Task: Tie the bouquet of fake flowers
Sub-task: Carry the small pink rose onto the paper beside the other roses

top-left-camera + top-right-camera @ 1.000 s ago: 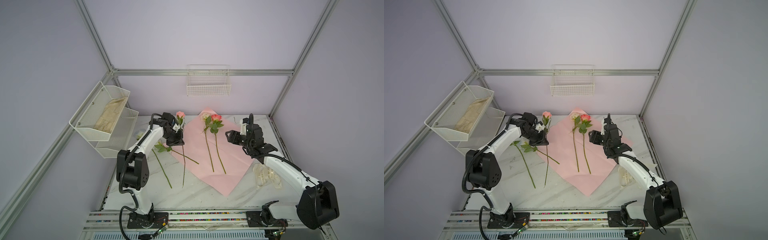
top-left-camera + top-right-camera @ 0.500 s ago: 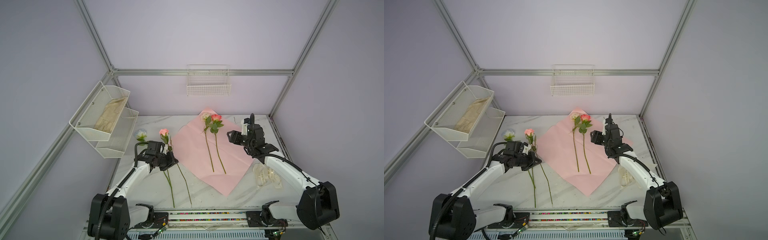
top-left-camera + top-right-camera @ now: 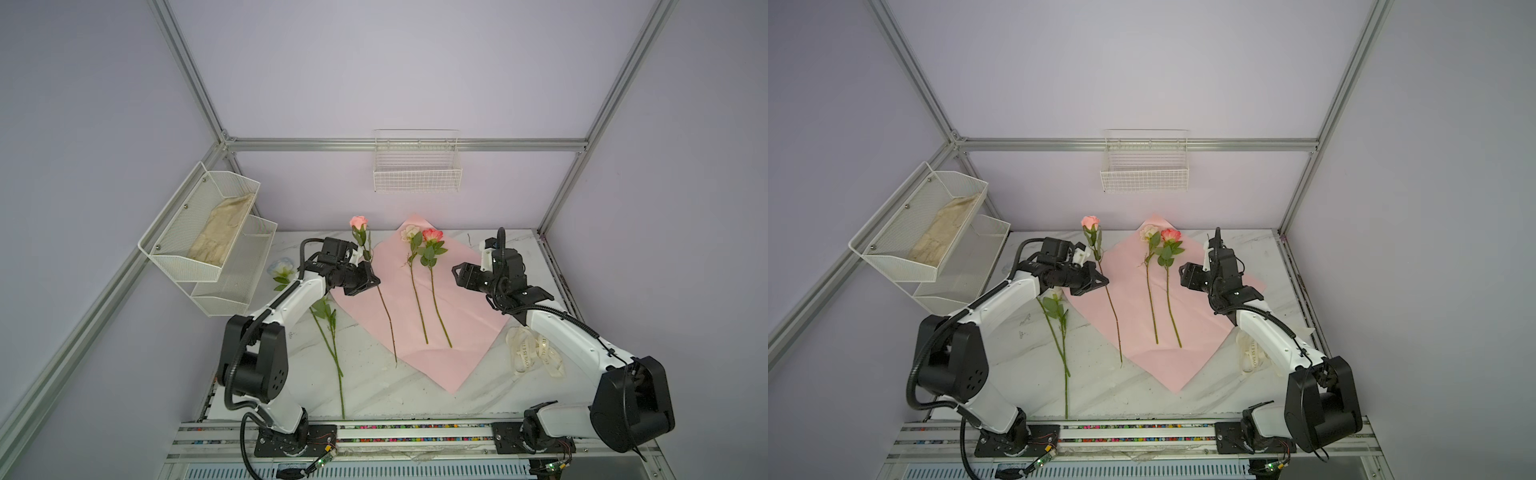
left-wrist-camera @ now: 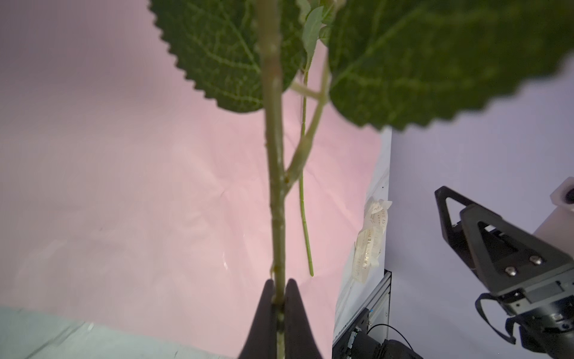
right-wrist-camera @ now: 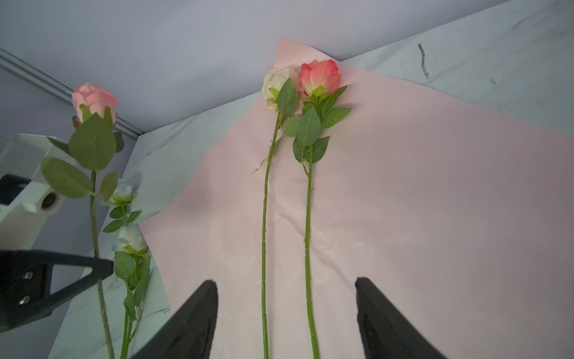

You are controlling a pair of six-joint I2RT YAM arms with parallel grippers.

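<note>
My left gripper (image 3: pixel 371 279) (image 4: pixel 279 287) is shut on the stem of a pink rose (image 3: pixel 358 221) (image 5: pixel 93 98), just below its leaves. It holds the rose over the left edge of the pink wrap paper (image 3: pixel 457 328) (image 3: pixel 1142 332), bloom end raised. A cream rose (image 3: pixel 410 232) and a pink-red rose (image 3: pixel 432 235) lie side by side on the paper. Two pale blue-white roses (image 3: pixel 282 268) (image 5: pixel 130 239) lie on the table to the left, partly under my left arm. My right gripper (image 3: pixel 457 274) (image 5: pixel 282 289) hovers open over the paper's right side, nothing between its fingers.
A cream ribbon (image 3: pixel 532 353) (image 4: pixel 369 236) with printed letters lies crumpled on the marble table (image 3: pixel 374 390) at the right, beside my right arm. White mesh shelves (image 3: pixel 208 249) hang on the left wall and a wire basket (image 3: pixel 417 174) on the back wall.
Half a second ago my left gripper was low over the table's left with the pink rose; now it is back and to the right at the paper's edge, rose still held. Right arm barely moved.
</note>
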